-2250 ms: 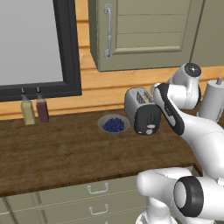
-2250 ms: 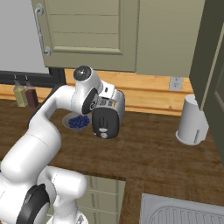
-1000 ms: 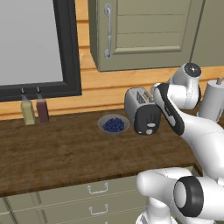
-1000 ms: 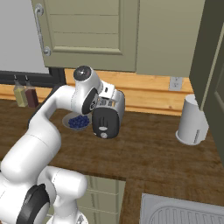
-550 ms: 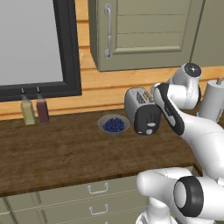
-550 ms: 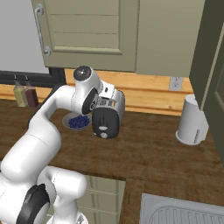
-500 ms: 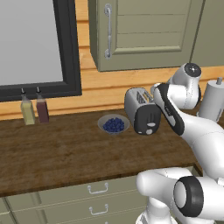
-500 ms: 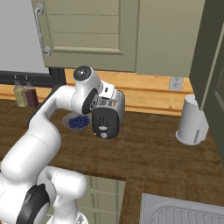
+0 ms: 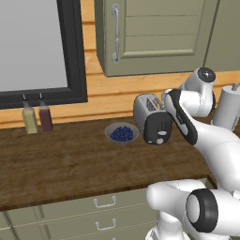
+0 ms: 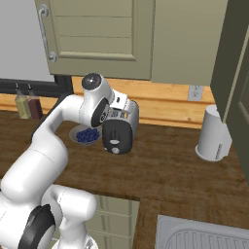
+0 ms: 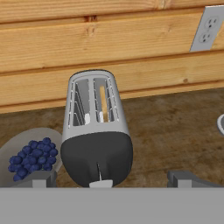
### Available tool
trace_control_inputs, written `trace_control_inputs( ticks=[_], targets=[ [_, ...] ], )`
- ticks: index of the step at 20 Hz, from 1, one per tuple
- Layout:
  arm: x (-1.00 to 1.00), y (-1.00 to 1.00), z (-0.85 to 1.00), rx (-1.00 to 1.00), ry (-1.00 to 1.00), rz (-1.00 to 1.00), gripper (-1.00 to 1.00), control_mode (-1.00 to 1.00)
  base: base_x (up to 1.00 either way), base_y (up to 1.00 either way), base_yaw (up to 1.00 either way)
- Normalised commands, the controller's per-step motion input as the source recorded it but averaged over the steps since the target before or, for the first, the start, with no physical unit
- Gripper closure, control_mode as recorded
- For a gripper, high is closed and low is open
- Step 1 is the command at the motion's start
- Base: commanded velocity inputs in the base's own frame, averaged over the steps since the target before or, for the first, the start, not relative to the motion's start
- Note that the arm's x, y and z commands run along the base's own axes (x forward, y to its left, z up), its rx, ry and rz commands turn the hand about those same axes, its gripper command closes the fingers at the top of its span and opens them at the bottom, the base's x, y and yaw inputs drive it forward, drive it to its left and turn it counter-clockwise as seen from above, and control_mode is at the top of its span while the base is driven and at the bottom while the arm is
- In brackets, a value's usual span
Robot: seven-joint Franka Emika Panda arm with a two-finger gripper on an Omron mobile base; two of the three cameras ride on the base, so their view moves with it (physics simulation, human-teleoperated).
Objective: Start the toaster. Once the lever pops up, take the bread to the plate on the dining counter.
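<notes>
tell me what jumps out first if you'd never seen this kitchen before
The white arm curls over the wood worktop and hangs its open gripper just in front of the toaster, whose black end faces outward. In the hand view a tan slice of bread stands in the toaster's right slot. Beside the toaster sits a small bowl of blue berries, with two bottles under the dark-framed window.
</notes>
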Motion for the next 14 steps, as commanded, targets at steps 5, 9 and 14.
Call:
trace_control_inputs(
  ticks=[5,9,14],
  targets=[
    [0.00,0.00,0.00,0.00,0.00,0.00,-1.00,-1.00,0.00,0.00,0.00],
    [0.00,0.00,0.00,0.00,0.00,0.00,-1.00,-1.00,0.00,0.00,0.00],
    [0.00,0.00,0.00,0.00,0.00,0.00,-1.00,-1.00,0.00,0.00,0.00]
  ],
)
